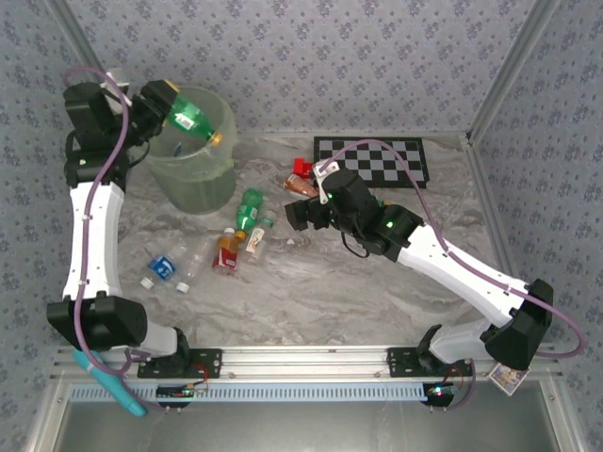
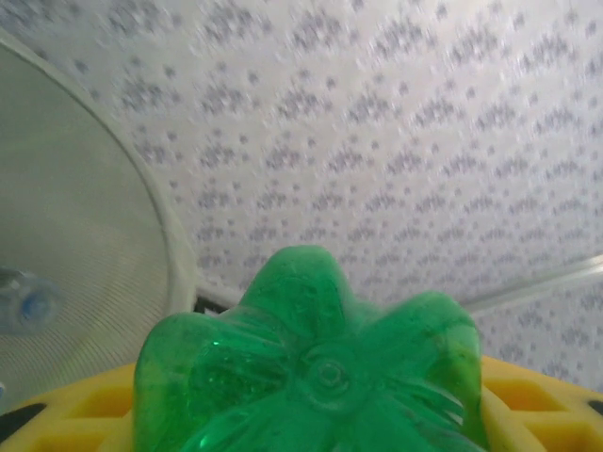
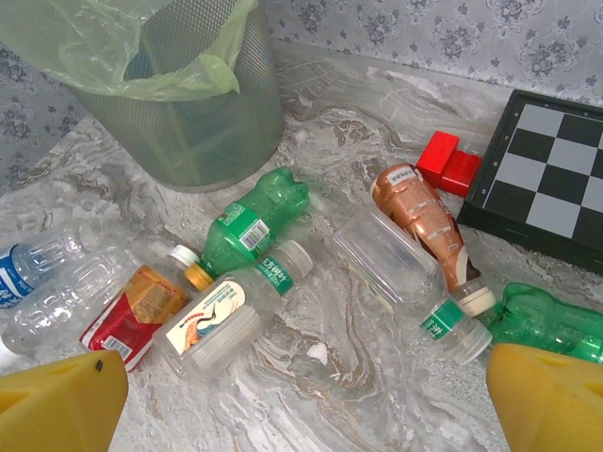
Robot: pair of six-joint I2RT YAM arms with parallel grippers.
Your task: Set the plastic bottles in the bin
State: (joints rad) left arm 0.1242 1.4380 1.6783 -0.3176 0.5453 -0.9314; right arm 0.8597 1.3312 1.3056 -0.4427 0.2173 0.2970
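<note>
Closest to our left wrist camera is the ribbed base of a green translucent plastic bottle (image 2: 311, 367), pinched in our left gripper (image 1: 160, 105) and held tilted over the mouth of the round pale-green plastic bin (image 1: 193, 174). Our right gripper (image 3: 301, 405) hovers spread wide above the marbled table (image 3: 358, 377). Beneath it a second green bottle (image 3: 250, 226), a copper-brown bottle (image 3: 419, 212) and clear bottles (image 3: 382, 254) lie scattered near the bin.

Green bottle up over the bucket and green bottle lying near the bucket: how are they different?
The held green plastic bottle hangs over the round pale-green bin, gripped by the left jaws; the lying green plastic bottle rests on the marbled table, ungripped. The held one tilts cap-down; the other lies flat. Both are green with orange caps.
</note>
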